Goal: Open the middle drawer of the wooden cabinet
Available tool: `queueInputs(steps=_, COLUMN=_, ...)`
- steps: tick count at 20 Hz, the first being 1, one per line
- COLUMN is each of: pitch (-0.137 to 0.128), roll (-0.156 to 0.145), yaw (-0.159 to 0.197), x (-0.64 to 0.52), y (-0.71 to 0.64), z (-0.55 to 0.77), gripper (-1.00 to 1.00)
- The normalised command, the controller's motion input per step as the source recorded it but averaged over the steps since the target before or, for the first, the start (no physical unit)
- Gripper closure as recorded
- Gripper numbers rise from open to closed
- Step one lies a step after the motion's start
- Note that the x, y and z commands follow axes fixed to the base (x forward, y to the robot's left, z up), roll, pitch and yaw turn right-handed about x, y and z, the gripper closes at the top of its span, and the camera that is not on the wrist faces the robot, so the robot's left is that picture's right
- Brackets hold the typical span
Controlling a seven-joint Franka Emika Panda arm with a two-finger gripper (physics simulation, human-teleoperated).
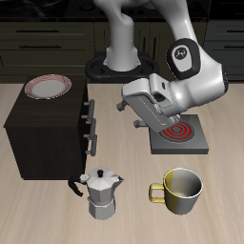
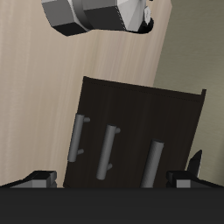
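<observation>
- The counter (image 1: 57, 224) is pale wood and carries everything here; the robot's base stands at its far side.
- The wooden cabinet (image 1: 43, 133) is the biggest item on it, a dark boxy block with a plate (image 1: 48, 88) resting on its top. Its drawer face is turned toward the middle of the counter, where the arm is.
- The arm reaches forward and down, so the end effector (image 1: 127, 107) hangs just off the drawer face, apart from it and touching nothing.
- A small stove burner (image 1: 179, 135) with a red coil lies under the arm, a yellow mug (image 1: 179, 191) sits nearer the front edge, and a grey moka pot (image 1: 102, 193) stands just in front of the cabinet's near corner.
- The middle drawer (image 1: 88, 121) is the second of three stacked alike and looks fully shut, flush with its neighbours.
- In the wrist view the three bar handles lie side by side, and the middle handle (image 2: 110, 151) is a short grey bar whose long axis runs across the drawer front, level with the counter.
- The end effector's fingers (image 2: 194, 166) stand spread wide with nothing between them.
- Step in hand, as I judge it: the approach, with no grasp made. The next move calls for closing the gap, straddling the middle bar rather than a neighbour, pinching it, then pulling straight out from the face.
</observation>
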Motion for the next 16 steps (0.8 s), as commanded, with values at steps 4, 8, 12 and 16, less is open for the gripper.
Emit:
queueInputs(steps=4, pitch=0.044, roll=-0.002, yaw=-0.001, x=0.06, y=-0.03, z=-0.21, gripper=-1.0)
queueInputs(steps=8, pitch=0.02, roll=-0.014, yaw=-0.001, x=0.02, y=-0.02, z=-0.11, gripper=-1.0)
queueInputs(steps=12, pitch=0.004, roll=0.005, yaw=0.008, x=0.05, y=0.06, z=-0.12, gripper=-1.0)
queueInputs(steps=16, pitch=0.037, roll=-0.007, yaw=0.0, x=0.04, y=-0.05, z=-0.19, gripper=-1.0)
